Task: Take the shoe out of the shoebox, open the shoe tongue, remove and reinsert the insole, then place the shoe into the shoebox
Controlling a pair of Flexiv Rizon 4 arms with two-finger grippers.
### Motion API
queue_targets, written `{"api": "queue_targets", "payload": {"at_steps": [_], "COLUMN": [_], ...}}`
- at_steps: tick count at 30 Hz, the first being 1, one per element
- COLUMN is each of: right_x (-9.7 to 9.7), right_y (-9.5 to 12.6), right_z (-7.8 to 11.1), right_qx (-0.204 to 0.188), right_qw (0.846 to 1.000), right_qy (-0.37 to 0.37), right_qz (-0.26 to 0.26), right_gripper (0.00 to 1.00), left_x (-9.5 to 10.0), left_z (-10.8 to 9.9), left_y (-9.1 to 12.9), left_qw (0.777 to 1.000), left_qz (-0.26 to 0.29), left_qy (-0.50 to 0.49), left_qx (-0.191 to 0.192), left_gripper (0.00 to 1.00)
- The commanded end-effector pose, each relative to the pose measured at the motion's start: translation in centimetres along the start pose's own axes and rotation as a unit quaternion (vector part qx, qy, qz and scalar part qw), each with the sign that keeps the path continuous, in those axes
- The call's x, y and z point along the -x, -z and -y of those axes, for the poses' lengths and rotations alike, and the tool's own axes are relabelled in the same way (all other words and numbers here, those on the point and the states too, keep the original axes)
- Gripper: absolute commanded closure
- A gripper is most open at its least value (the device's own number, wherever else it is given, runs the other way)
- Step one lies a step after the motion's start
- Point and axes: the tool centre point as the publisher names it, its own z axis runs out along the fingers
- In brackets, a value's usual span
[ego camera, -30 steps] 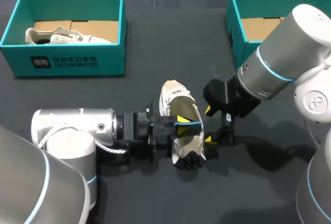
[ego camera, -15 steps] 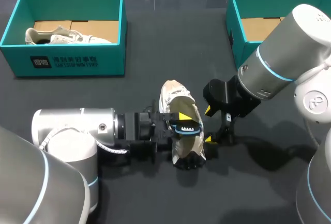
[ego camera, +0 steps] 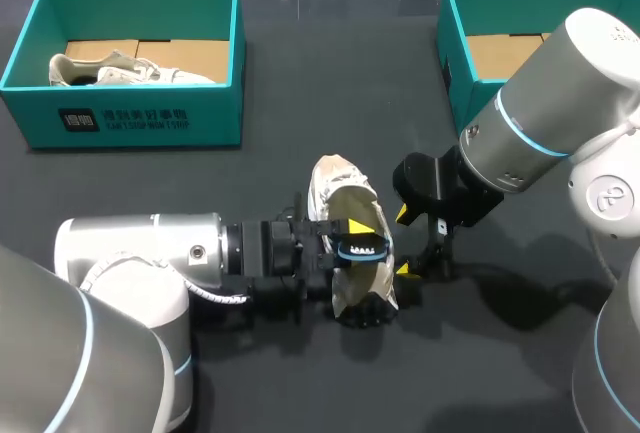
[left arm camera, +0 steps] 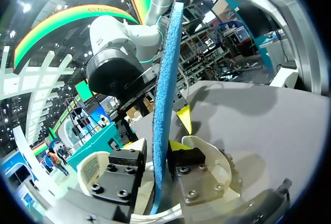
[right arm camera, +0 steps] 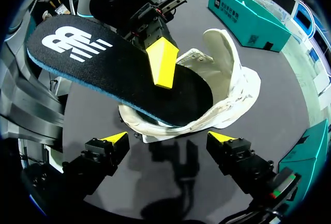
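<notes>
Insole point(right arm camera: 103, 74): loose between my left gripper's part-open fingers, its lower end inside the shoe point(ego camera: 332, 185).
My right gripper point(right arm camera: 170, 138): fingers spread wide, holding nothing, just beside the shoe.

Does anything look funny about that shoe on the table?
Yes: the insole sticks up out of the white shoe, tilted over its opening instead of lying flat inside, loose between the left jaws.

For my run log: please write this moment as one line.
left gripper part open around insole | insole partly inside shoe | right gripper open beside shoe
</notes>
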Motion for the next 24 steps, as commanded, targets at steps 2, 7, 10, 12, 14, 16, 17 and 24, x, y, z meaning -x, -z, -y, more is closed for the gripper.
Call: {"api": "queue_targets", "payload": {"at_steps": [2, 7, 10, 12, 14, 16, 17, 24], "right_x": [-0.1, -0.1, -0.1, -0.1, -0.1, -0.1, -0.1, -0.1], "right_y": [0.0, 0.0, 0.0, 0.0, 0.0, 0.0, 0.0, 0.0], "right_z": [0.0, 0.0, 0.0, 0.0, 0.0, 0.0, 0.0, 0.0], "right_qx": [-0.001, -0.001, -0.001, -0.001, -0.001, -0.001, -0.001, -0.001], "right_qw": [1.000, 1.000, 1.000, 1.000, 1.000, 1.000, 1.000, 1.000], "right_qy": [0.000, 0.000, 0.000, 0.000, 0.000, 0.000, 0.000, 0.000], "right_qz": [0.002, 0.002, 0.002, 0.002, 0.002, 0.002, 0.002, 0.002], "right_gripper": [0.00, 0.00, 0.00, 0.00, 0.00, 0.00, 0.00, 0.00], "left_x": [-0.1, -0.3, -0.4, -0.5, -0.5, -0.3, -0.3, 0.2], "left_z": [0.8, 1.1, 0.9, 0.5, 0.0, -0.6, -0.8, -2.1], "left_y": [0.2, 0.4, 0.3, 0.2, 0.1, 0.0, 0.1, -0.1], "left_qw": [1.000, 0.999, 0.999, 0.999, 0.998, 0.998, 0.998, 0.998], "left_qz": [0.002, 0.015, 0.013, 0.010, 0.009, 0.009, 0.009, 0.010], "left_qy": [-0.004, -0.033, -0.041, -0.051, -0.054, -0.056, -0.056, -0.057], "left_qx": [0.009, 0.014, 0.015, 0.015, 0.019, 0.022, 0.025, 0.034], "left_gripper": [0.77, 1.00, 1.00, 1.00, 1.00, 1.00, 1.00, 1.00]}}
